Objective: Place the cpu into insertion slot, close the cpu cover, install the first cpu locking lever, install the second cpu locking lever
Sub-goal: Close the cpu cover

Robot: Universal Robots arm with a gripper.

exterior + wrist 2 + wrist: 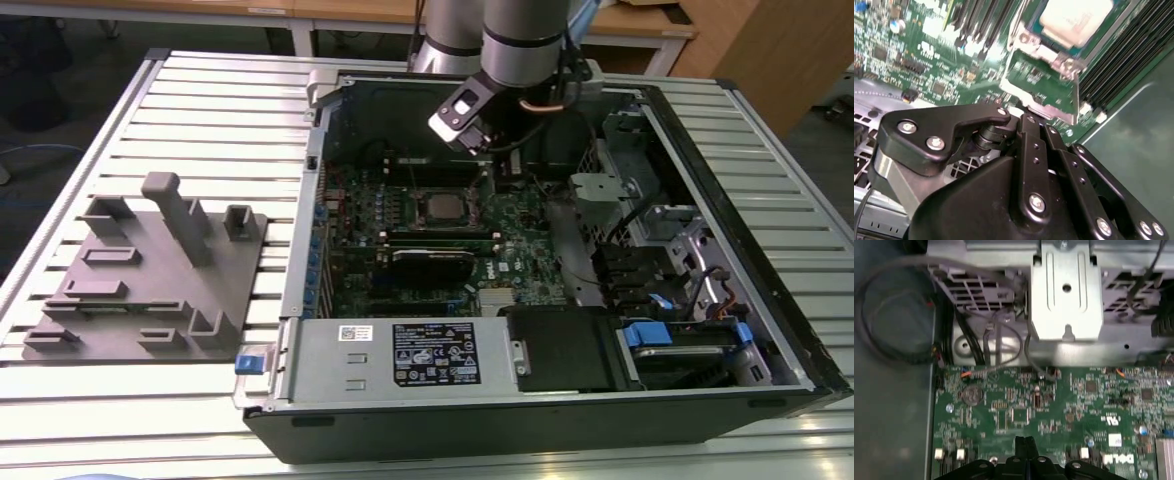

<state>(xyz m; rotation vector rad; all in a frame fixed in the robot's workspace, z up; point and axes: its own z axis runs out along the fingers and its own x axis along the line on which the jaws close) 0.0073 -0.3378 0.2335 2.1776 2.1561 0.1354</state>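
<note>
The cpu (441, 206) lies flat in the insertion slot (411, 192) on the green motherboard inside the open computer case. In the second wrist view its silver face (1076, 17) shows, and the cpu cover (1046, 52), a thin metal frame, appears to stand open beside it. My gripper (509, 163) hangs over the board beyond the socket, toward the exterior view's right. In the first wrist view the gripper (1026, 444) is shut, its two black fingertips pressed together with nothing between them, a little above the board.
A grey fixture block (147, 270) stands on the slatted table at the exterior view's left. Inside the case are a power supply box (400, 355), a black card (430, 262), a metal bracket (1066, 290), cables (999, 340) and drive bays (667, 250).
</note>
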